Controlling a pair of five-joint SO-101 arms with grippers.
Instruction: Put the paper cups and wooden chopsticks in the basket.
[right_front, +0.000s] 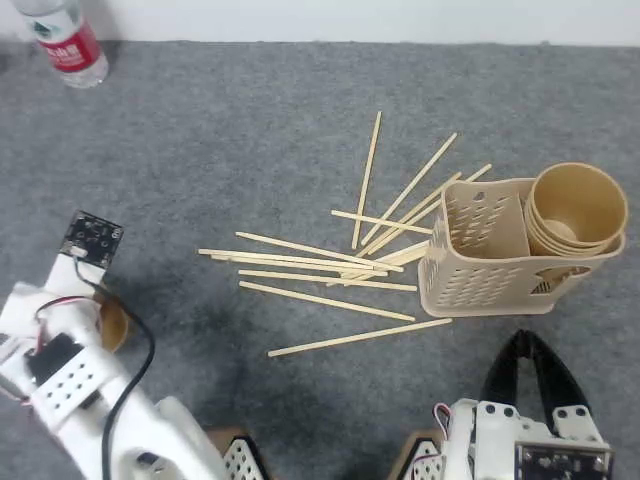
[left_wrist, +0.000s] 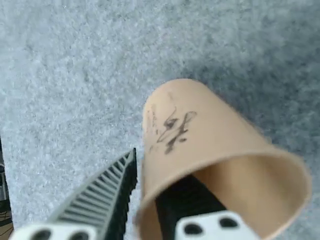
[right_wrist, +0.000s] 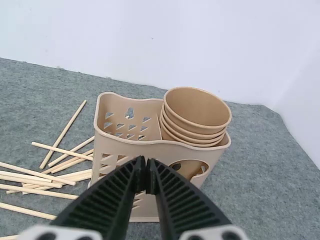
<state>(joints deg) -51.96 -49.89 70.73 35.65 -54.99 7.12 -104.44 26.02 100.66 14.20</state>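
Near the left edge of the grey counter (right_front: 250, 130), the left gripper (left_wrist: 150, 185) has its fingers (left_wrist: 107, 200) pinched on the wall of a tan paper cup (left_wrist: 210, 140), one inside the mouth and one outside. The cup's long axis runs along them, mouth toward the wrist and base pointing away. The beige perforated plastic basket (right_front: 470, 285) stands well apart near the right edge, beyond the pale wooden chopsticks (right_front: 320, 265) that lie mostly left to right, while the right gripper (right_front: 527, 345), closed on nothing, sits just beside it.

High view looks straight down; right wrist view shares its basket (right_front: 470, 287).
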